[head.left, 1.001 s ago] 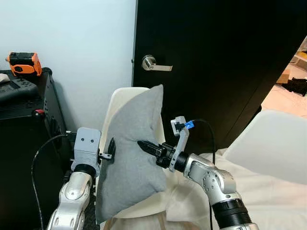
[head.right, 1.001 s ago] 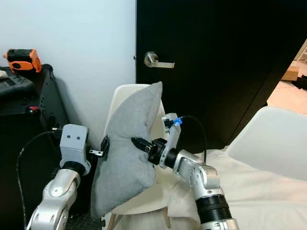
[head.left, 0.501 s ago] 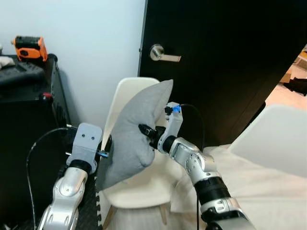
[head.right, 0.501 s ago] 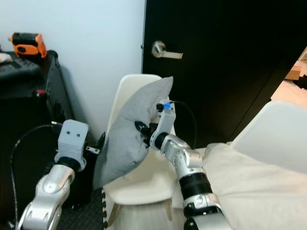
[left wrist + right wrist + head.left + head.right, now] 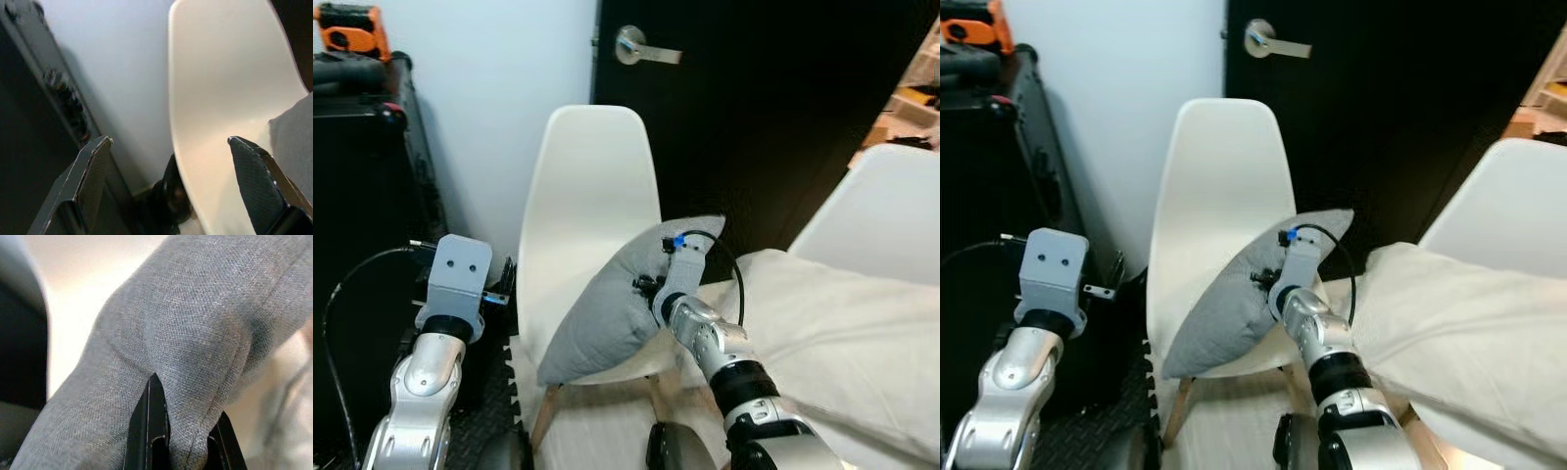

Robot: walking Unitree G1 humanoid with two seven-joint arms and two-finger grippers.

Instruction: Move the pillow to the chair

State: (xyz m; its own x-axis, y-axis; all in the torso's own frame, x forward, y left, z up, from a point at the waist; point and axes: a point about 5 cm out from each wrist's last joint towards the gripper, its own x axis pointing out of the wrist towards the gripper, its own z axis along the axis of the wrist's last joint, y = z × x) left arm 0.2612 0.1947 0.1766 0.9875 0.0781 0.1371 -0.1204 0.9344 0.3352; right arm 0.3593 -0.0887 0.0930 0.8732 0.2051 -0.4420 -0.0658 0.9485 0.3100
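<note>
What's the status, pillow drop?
Right gripper pinching pillow, resting on chair seat. Left gripper open beside chair. Nothing blocking.

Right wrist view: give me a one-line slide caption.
Right gripper pinching a fold of the grey pillow between its black fingers, with the white chair behind.

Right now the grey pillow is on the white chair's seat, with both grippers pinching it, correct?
Not quite. The right gripper is pinching the grey pillow on the white chair, as the right wrist view shows. The left gripper is open beside the chair, per the left wrist view.
</note>
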